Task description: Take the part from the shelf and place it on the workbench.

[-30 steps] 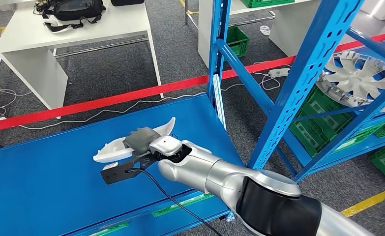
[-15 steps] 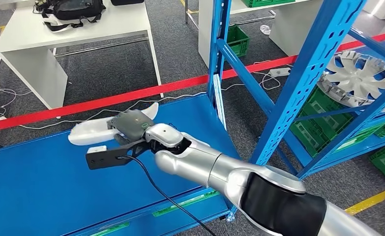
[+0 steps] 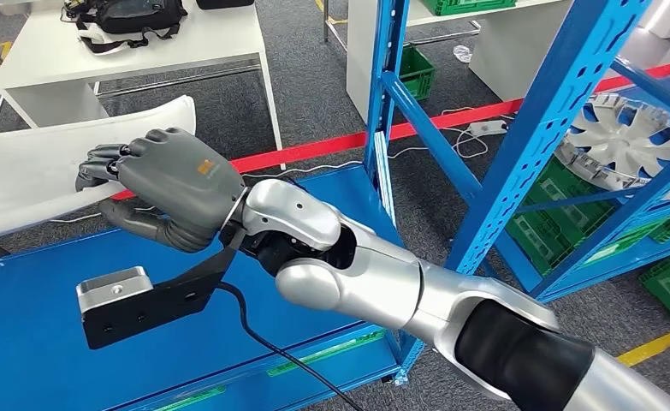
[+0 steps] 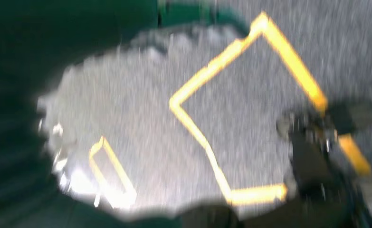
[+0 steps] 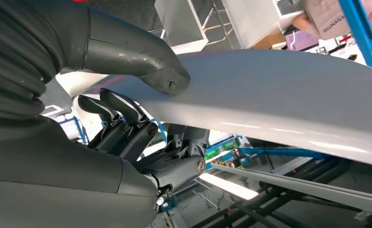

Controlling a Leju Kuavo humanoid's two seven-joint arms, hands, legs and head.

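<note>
The part (image 3: 32, 171) is a long, curved white plastic panel, and it reaches past the left edge of the head view. My right hand (image 3: 164, 184) grips it at its right end, fingers on the upper face and thumb underneath, high above the blue flat surface (image 3: 57, 342). In the right wrist view the thumb (image 5: 141, 61) presses on the glossy white part (image 5: 288, 104) and the dark fingers (image 5: 122, 114) wrap the other side. The left hand (image 4: 13, 142) is a dark blur over grey floor; I cannot make out its fingers.
A blue shelf frame (image 3: 554, 128) rises at the right, with a silver wheel cover (image 3: 622, 141) on a shelf and green crates (image 3: 562, 214) below. A white table (image 3: 126, 56) with a black bag stands behind. Red tape (image 3: 314, 150) is stretched above the floor.
My right hand has lifted the white part from low over the blue surface, up and to the left, much closer to the head camera.
</note>
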